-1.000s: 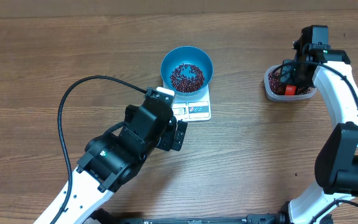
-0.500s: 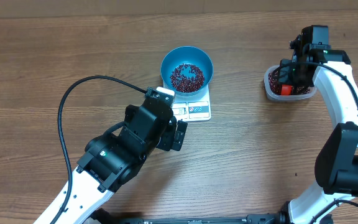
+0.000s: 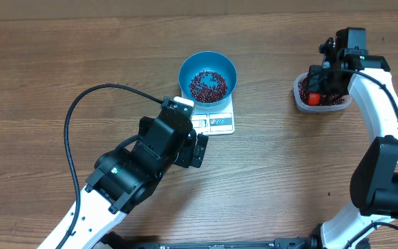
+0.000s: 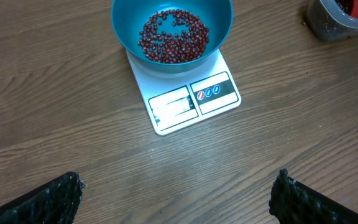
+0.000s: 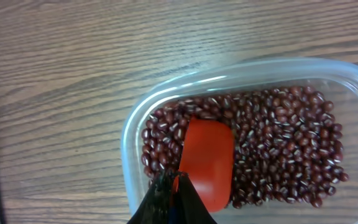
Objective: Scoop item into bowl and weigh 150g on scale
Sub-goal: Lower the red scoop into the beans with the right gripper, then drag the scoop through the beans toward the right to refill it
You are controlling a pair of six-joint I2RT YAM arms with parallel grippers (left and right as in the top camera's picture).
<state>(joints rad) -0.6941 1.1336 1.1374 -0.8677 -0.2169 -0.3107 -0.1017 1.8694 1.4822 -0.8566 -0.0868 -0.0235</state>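
Beans (image 3: 207, 84): a loose dark red heap on the floor of the bowl; a second, larger lot fills the tub.
Bowl (image 3: 185, 69): round and blue, upright on the scale, covering the rear part of the platform.
Scale (image 4: 194, 102): flat and white, on the worktop (image 3: 61, 55) near the centre; its display and label panels show in front of the bowl, but the reading is too small to make out.
Tub (image 5: 129, 137): clear plastic with rounded corners, on the worktop well to the right of the scale.
Red scoop (image 5: 207, 162): its smooth red part lies on the beans inside the tub.
Right claw (image 5: 173, 199): over the tub, fingers pinched together on the near end of the red scoop.
Left claw (image 4: 176, 196): spread wide, gripping nothing, above bare worktop just in front of the scale, clear of it.
Cable (image 3: 88, 97): black, looping from the left arm over the worktop.
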